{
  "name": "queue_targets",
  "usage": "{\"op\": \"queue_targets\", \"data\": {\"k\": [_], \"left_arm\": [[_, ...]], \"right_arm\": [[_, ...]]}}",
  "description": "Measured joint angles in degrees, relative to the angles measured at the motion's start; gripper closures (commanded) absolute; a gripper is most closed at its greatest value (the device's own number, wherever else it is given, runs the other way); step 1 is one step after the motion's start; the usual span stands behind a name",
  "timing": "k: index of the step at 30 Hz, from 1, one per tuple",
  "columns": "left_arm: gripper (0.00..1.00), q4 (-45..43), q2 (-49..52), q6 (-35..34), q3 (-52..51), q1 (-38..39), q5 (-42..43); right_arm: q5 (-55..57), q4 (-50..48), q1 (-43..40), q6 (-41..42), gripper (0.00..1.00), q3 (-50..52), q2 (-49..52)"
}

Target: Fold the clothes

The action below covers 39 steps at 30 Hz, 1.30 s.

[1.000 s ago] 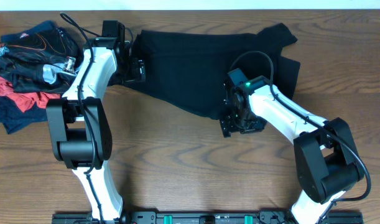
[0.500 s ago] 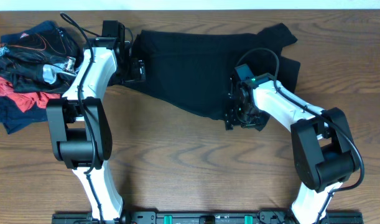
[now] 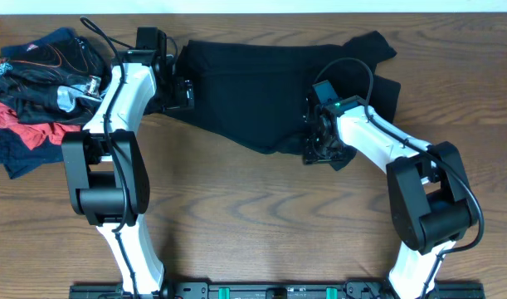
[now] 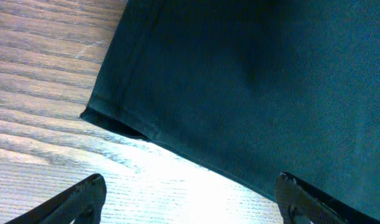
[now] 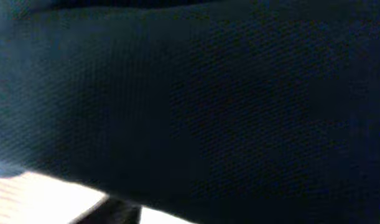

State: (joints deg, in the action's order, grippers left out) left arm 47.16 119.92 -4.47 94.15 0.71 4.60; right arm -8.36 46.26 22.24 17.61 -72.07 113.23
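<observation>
The clothes' large black T-shirt [image 3: 261, 91] lies spread at the back middle of the wooden table [image 3: 236, 216]. My left gripper [image 3: 182, 93] sits at the shirt's left edge. In the left wrist view it [image 4: 193, 190] is open over bare wood, just short of the hemmed corner [image 4: 115, 118]. My right gripper [image 3: 315, 151] is on the shirt's lower edge. Black fabric [image 5: 208, 93] fills the right wrist view and lies across the jaws. Only one finger [image 5: 118, 215] shows beneath it, so their gap is hidden.
A heap of other garments [image 3: 37, 91], black, red and navy, lies at the back left beside the left arm. The shirt's sleeve [image 3: 373, 46] reaches toward the back right. Bare wood runs along the table's front half.
My right gripper has moved down and back from beside the shirt's lower tip onto its edge, and its jaws have been narrowing. The left arm has not moved.
</observation>
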Motion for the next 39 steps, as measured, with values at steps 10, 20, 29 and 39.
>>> {"op": "queue_targets", "data": {"k": [10, 20, 29, 39], "left_arm": [[0.12, -0.02, 0.00, 0.02, 0.00, 0.00, 0.00], [0.64, 0.00, 0.00, 0.22, 0.00, 0.00, 0.04], [0.65, -0.02, 0.00, 0.22, 0.00, 0.00, 0.17], [0.64, 0.33, 0.00, 0.22, 0.00, 0.00, 0.17]], "right_arm": [[0.26, -0.35, 0.00, 2.64, 0.99, -0.24, 0.50], [1.51, 4.87, 0.15, 2.95, 0.98, 0.17, -0.28], [5.14, 14.95, 1.84, 5.03, 0.99, 1.73, -13.38], [4.50, 28.15, 1.84, 6.99, 0.99, 1.73, -17.62]]}}
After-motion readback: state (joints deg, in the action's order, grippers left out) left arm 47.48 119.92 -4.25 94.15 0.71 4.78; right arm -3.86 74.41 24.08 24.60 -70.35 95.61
